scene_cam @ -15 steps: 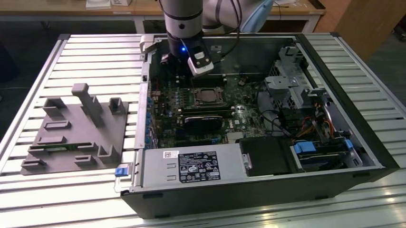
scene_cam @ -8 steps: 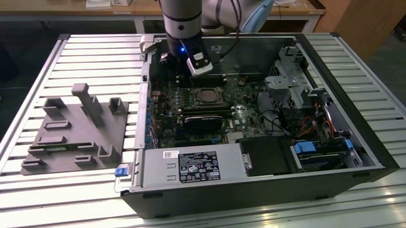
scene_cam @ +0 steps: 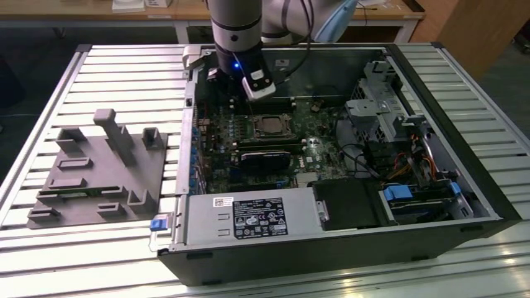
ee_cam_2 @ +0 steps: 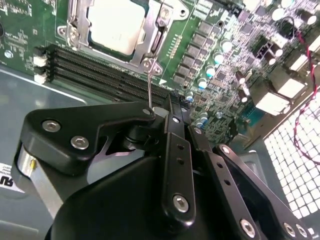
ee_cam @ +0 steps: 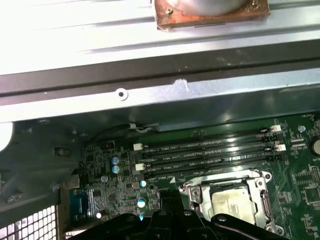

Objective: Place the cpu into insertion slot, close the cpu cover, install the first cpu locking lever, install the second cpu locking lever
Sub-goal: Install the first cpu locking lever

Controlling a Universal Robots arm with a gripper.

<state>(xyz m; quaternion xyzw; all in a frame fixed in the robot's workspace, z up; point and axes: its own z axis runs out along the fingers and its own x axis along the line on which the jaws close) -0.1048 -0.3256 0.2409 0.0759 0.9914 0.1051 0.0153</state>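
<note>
Since the cpu (ee_cam_2: 117,22) already sits in the insertion slot (ee_cam_2: 64,31), upper left of the second wrist view, with the cpu cover (ee_cam_2: 117,59) down around it, your concern is the locking lever (ee_cam_2: 149,85) just right of it. Its thin rod runs down to the gripper (scene_cam: 259,89), fingers (ee_cam_2: 172,140) clenched. Can't tell if they pinch it. Risk: the rod slips off and springs back, or misses its hook, leaving the cover loose. Memory slots (ee_cam_2: 100,75) lie close, so watch for scrapes.
</note>
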